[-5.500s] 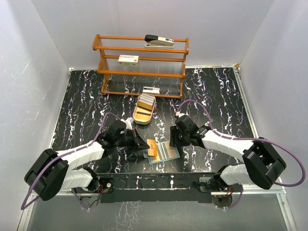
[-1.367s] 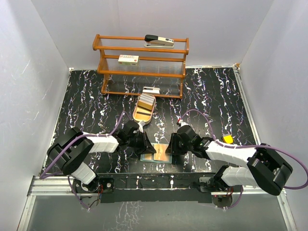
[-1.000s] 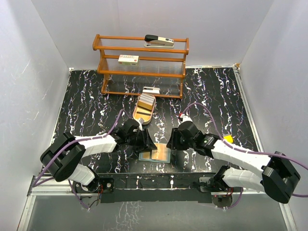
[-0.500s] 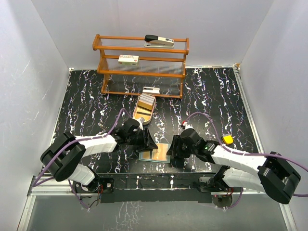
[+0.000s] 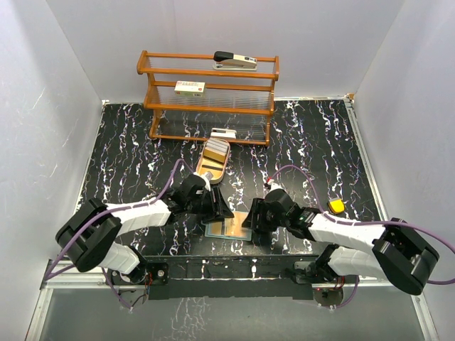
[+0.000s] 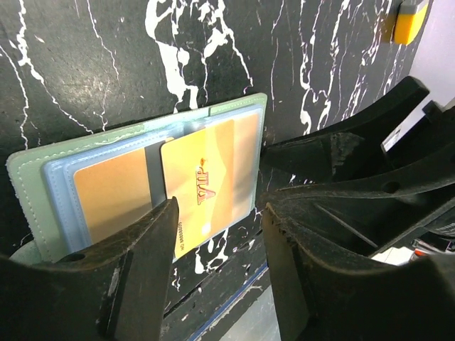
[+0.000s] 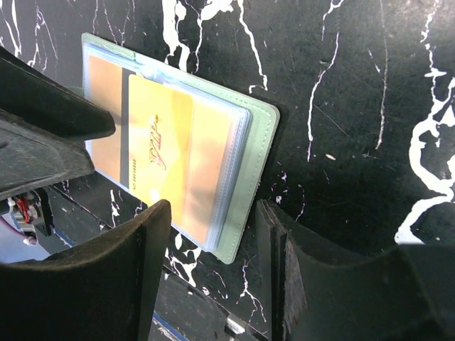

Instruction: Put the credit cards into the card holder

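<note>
The sage-green card holder point(image 5: 212, 229) point(image 6: 28, 177) point(image 7: 259, 142) lies open and flat near the table's front edge. One gold credit card point(image 6: 110, 192) sits in its left clear pocket. A second gold card point(image 6: 202, 185) point(image 7: 170, 156) point(image 5: 237, 226), marked VIP, is partway in the right pocket, its bright end reaching over the fold. My left gripper point(image 5: 217, 207) point(image 6: 217, 249) hovers at the holder's left, open and empty. My right gripper point(image 5: 254, 220) point(image 7: 213, 263) is low at the holder's right edge, open, with nothing between its fingers. More cards point(image 5: 215, 149) stand in the tan tray.
The tan oval tray point(image 5: 211, 170) sits just behind the holder. A wooden rack point(image 5: 210, 106) at the back carries a stapler point(image 5: 234, 60) and white boxes point(image 5: 190, 87). A small yellow object point(image 5: 335, 206) lies to the right. The table's front edge runs close below the holder.
Both grippers' jaws have spread wider. The right gripper has shifted a little at the holder's right edge. The gold card the left gripper brought over now lies on the holder, released.
</note>
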Available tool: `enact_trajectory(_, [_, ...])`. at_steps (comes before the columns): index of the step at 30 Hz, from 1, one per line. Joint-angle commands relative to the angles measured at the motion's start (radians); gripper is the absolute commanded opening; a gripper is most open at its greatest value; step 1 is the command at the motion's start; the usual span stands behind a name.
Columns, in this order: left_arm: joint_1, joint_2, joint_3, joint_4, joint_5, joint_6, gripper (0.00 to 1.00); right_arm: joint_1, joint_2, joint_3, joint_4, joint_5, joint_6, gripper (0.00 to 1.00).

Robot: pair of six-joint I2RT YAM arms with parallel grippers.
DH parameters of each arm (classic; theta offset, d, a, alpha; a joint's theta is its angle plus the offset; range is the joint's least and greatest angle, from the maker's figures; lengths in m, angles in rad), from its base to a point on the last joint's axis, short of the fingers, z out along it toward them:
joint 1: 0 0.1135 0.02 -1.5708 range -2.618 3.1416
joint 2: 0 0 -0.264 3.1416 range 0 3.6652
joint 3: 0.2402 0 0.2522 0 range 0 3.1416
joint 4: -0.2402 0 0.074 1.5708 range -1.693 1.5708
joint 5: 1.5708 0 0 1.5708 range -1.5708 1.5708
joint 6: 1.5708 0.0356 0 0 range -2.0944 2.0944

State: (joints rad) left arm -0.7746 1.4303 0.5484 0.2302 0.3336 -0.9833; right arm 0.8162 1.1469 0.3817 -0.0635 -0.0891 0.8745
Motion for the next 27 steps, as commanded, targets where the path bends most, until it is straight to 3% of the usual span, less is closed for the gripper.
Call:
enact_trajectory(1, [-0.005, -0.051, 0.021, -0.051, -0.054, 0.027, 0.5, 0.002, 0.001, -0.006, 0.088, -0.004, 0.003, 0.49])
enact_trajectory(16, [-0.006, 0.053, -0.001, 0.098, 0.018, -0.03, 0.5, 0.003, 0.07, 0.001, 0.149, -0.014, -0.016, 0.49])
enact_trajectory(27, [-0.033, 0.056, 0.026, 0.158, 0.049, -0.088, 0.43, 0.002, 0.097, 0.016, 0.184, -0.005, -0.065, 0.48])
